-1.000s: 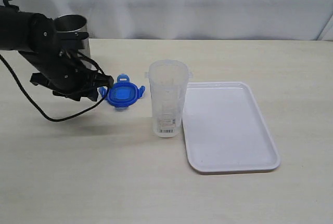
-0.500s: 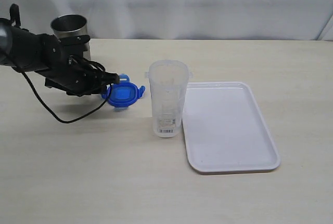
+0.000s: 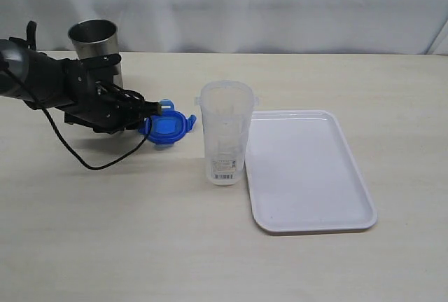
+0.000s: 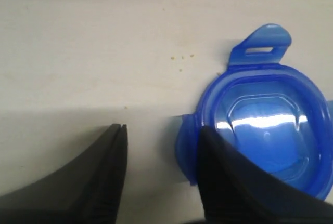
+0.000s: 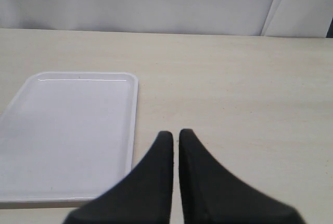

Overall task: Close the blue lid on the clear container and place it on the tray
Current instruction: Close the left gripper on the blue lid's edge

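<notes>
Now, nothing is gripped

Your left gripper [image 4: 161, 130] stands part-open, one finger over the blue lid [image 3: 166, 128], left of centre. Your right gripper [image 5: 176, 133] is pinched closed, empty. Mid-frame, the clear container [image 3: 225, 134] stands beside the tray [image 3: 308, 169].

left arm [image 3: 42, 81]: black, reaching in from the left side of the exterior view, stretched low and close to level, gripper end turned toward the middle.
cable [image 3: 91, 164]: black, hanging off the left arm in a slack loop.
left gripper [image 4: 161, 128]: jaws parted, clear gap between the two dark fingers [image 4: 106, 172], not clamped.
right arm: outside the exterior view.
right gripper [image 5: 176, 135]: dark fingers pressed together, only a thin slit at the tips, empty.
</notes>
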### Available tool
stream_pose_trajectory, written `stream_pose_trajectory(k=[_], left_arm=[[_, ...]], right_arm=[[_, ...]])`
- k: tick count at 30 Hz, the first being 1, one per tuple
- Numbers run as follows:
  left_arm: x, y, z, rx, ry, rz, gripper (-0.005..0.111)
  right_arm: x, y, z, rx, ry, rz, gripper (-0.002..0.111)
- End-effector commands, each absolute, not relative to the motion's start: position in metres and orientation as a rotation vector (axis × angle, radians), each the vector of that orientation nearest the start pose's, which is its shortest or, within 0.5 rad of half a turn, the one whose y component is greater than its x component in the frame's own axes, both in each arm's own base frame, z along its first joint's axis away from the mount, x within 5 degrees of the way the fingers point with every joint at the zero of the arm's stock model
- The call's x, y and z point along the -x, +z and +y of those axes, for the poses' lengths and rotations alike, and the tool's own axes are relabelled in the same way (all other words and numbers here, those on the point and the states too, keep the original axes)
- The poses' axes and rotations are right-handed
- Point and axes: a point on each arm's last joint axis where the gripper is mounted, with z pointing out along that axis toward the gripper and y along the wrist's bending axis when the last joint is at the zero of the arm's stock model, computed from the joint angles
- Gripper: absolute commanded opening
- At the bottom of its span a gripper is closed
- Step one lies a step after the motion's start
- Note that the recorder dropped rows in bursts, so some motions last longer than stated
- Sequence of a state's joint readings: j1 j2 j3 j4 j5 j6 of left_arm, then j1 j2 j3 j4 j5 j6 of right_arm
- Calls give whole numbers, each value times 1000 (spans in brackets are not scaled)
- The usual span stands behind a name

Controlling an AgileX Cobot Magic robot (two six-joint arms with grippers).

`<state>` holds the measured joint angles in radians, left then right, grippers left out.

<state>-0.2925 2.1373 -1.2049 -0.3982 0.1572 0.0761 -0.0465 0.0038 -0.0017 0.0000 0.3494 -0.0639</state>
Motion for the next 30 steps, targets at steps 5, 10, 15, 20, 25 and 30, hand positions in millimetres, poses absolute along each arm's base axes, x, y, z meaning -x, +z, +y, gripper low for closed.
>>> stream_pose_trajectory(k=[5,10,15,20,25,30], left_arm=[[-403,96,-126,39,-312,2533,40],[-400,96,-137,10,-322,2525,40],[-399,98,-146,-12,-327,2498,32],[-399,98,-146,-6,-328,2496,24],[-398,97,-146,-12,-329,2511,24],[-395,95,-146,-24,-335,2553,24]], right_arm=[[-53,182,-2,18,-77,1831,4],[-53,182,-2,18,-77,1831,4],[-53,182,-2,18,-77,1831,4],[-53,182,-2,18,-77,1831,4],[-53,182,-2,18,-77,1831,4],[-53,182,-2,18,-77,1831,4]])
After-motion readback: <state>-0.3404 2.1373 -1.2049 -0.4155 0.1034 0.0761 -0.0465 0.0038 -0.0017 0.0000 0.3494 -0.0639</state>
